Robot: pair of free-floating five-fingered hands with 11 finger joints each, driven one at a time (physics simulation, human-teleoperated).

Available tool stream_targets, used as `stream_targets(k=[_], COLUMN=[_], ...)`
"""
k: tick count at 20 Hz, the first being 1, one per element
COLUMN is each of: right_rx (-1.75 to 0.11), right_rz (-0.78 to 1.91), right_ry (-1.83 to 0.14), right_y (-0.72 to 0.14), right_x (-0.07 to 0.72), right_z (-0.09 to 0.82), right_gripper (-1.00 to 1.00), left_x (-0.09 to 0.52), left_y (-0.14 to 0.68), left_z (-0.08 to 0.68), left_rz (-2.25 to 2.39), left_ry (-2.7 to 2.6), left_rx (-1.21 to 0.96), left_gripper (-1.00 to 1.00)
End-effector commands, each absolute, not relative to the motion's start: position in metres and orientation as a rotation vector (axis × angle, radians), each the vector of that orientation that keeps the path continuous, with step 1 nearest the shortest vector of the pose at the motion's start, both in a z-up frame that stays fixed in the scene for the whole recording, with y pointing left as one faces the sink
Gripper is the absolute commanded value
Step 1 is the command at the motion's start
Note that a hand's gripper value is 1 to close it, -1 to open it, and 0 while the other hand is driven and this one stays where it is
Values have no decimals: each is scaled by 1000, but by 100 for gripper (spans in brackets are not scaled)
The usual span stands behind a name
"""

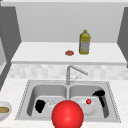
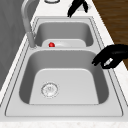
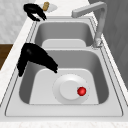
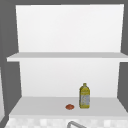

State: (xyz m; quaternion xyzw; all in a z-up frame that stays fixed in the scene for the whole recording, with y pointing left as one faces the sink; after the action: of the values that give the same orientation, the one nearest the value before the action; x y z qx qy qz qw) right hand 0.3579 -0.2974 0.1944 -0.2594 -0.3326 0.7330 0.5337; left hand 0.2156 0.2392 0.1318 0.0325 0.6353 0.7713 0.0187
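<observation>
Front view shows 1 white round plate [image 1: 87,107] lying flat in the right basin, 1 small red ball [image 1: 88,101] on it. Right hand [image 1: 100,95] hovers just beside, fingers curled, holding nothing. Left hand [image 1: 40,105], fingers curled and empty, hangs at the left basin. 1 yellow bottle [image 1: 84,42] stands on the shelf [image 1: 37,53].
</observation>
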Motion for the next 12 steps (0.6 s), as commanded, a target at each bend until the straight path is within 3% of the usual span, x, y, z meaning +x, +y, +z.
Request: stream_targets(k=[1, 12], right_rx=[-629, -700], right_rz=[1641, 1643], right_ry=[-758, -674], right_y=[-292, -265], right_x=[366, 407], right_z=[178, 146], right_gripper=[-100, -100], left_x=[216, 216], left_y=[239, 239], left_z=[132, 132], left_rz=[2395, 2395], left_ry=[1973, 1973], left_rx=[101, 101], left_gripper=[0, 0])
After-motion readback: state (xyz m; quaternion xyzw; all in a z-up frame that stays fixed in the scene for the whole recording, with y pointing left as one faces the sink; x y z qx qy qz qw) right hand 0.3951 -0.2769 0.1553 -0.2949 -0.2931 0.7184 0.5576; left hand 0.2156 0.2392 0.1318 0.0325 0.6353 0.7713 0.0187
